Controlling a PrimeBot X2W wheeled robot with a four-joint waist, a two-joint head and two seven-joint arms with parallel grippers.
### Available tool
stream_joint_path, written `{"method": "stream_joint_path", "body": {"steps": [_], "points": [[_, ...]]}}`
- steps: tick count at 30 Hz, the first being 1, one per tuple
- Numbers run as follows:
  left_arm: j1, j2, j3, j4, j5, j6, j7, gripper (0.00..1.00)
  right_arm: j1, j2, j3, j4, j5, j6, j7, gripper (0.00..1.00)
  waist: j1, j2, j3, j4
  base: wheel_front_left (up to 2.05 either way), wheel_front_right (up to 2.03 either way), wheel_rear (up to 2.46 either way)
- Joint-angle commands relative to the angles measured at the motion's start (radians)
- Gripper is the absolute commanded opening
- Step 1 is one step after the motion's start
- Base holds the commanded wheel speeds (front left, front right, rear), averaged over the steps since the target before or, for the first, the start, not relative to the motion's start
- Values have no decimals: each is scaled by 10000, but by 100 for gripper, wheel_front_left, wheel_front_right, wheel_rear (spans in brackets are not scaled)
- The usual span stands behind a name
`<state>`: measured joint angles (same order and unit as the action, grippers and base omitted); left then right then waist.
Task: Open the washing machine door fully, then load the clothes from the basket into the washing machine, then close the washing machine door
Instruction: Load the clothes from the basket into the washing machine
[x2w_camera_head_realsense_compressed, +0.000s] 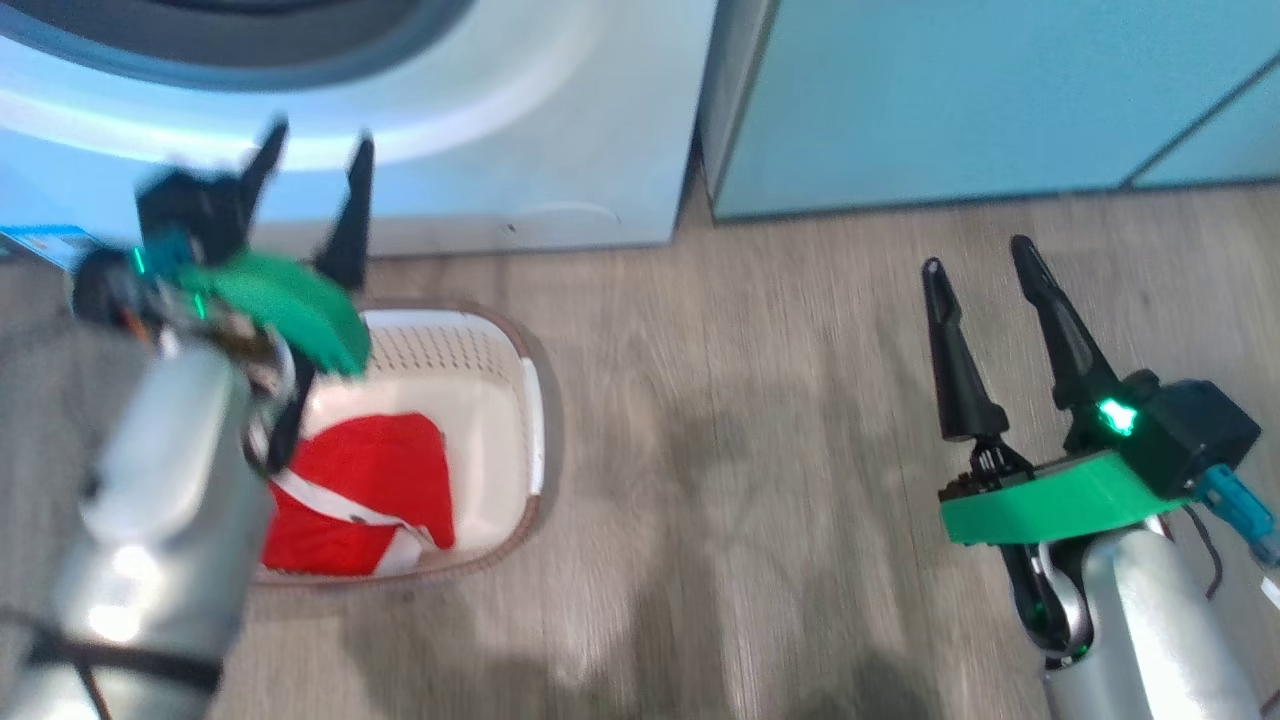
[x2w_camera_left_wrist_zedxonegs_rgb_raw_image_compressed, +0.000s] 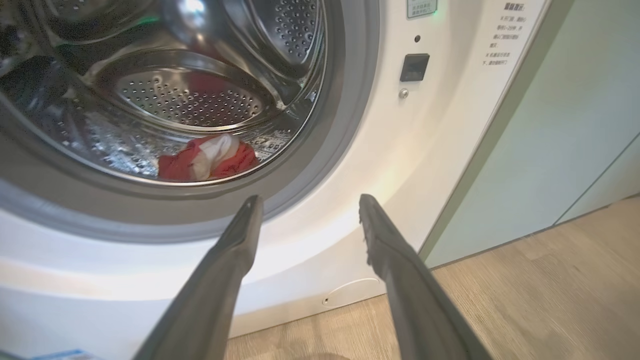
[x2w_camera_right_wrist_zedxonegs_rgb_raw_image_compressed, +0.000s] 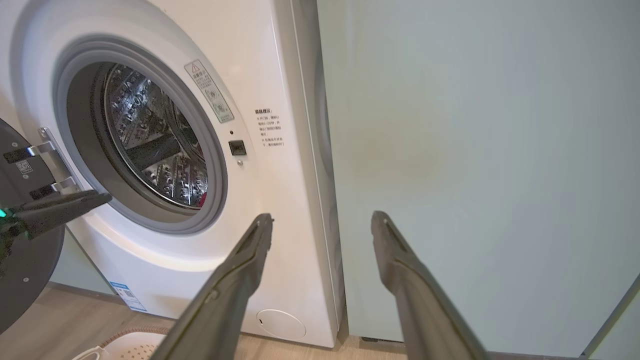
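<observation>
The washing machine (x2w_camera_head_realsense_compressed: 520, 120) stands at the top left, and its door (x2w_camera_right_wrist_zedxonegs_rgb_raw_image_compressed: 30, 265) hangs swung open at the left edge of the right wrist view. A red garment with white trim (x2w_camera_head_realsense_compressed: 365, 490) lies in the white basket (x2w_camera_head_realsense_compressed: 530, 400) on the floor before the machine. Another red and white piece of clothes (x2w_camera_left_wrist_zedxonegs_rgb_raw_image_compressed: 207, 160) rests at the front of the steel drum. My left gripper (x2w_camera_head_realsense_compressed: 318, 140) hovers open and empty above the basket's far side, pointing at the machine's front below the drum opening (x2w_camera_left_wrist_zedxonegs_rgb_raw_image_compressed: 310, 200). My right gripper (x2w_camera_head_realsense_compressed: 976, 255) is open and empty over the bare floor to the right.
Pale teal cabinets (x2w_camera_head_realsense_compressed: 1000, 90) stand right beside the machine. Wood-look floor (x2w_camera_head_realsense_compressed: 750, 450) stretches between the basket and my right arm. A round flap (x2w_camera_right_wrist_zedxonegs_rgb_raw_image_compressed: 281, 323) sits low on the machine's front, with a blue label sticker (x2w_camera_right_wrist_zedxonegs_rgb_raw_image_compressed: 127, 295) to its left.
</observation>
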<state>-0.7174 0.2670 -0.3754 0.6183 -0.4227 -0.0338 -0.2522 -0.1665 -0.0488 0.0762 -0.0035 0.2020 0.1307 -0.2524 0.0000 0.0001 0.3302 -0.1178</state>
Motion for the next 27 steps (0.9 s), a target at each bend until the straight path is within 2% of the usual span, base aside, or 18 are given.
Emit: {"method": "stream_joint_path", "body": {"steps": [1, 4, 8, 13, 16, 21, 27], "points": [[683, 261, 497, -916, -12, 338, -94, 100, 149, -14, 127, -240, -56, 0, -82, 100, 0, -1, -903, 472, 0, 0, 0], [1561, 231, 533, -1572, 38, 568, -94, 100, 273, -14, 103, -226, -76, 0, -36, 100, 0, -1, -1201, 567, 0, 0, 0], [3021, 200, 427, -2724, 465, 1145, -94, 100, 532, -14, 8, -261, -120, 0, 92, 100, 0, -1, -1717, 753, 0, 0, 0], [4424, -49, 533, -3746, 683, 1793, -95, 100, 862, -14, -82, -406, -144, 0, 234, 100, 0, -1, -2115, 939, 0, 0, 0], [5056, -259, 716, -4244, 684, 2021, -95, 100, 1012, -14, -76, -472, -156, 0, 301, 100, 0, -1, -2289, 1007, 0, 0, 0], [5863, -475, 973, -4811, 914, 2129, -95, 100, 1164, -14, -46, -554, -110, 0, 368, 100, 0, -1, -2455, 1016, 0, 0, 0], [6266, -719, 962, -5115, 1461, 1960, -95, 100, 1249, -14, -49, -588, -53, 0, 374, 100, 0, -1, -2495, 1075, 0, 0, 0]]}}
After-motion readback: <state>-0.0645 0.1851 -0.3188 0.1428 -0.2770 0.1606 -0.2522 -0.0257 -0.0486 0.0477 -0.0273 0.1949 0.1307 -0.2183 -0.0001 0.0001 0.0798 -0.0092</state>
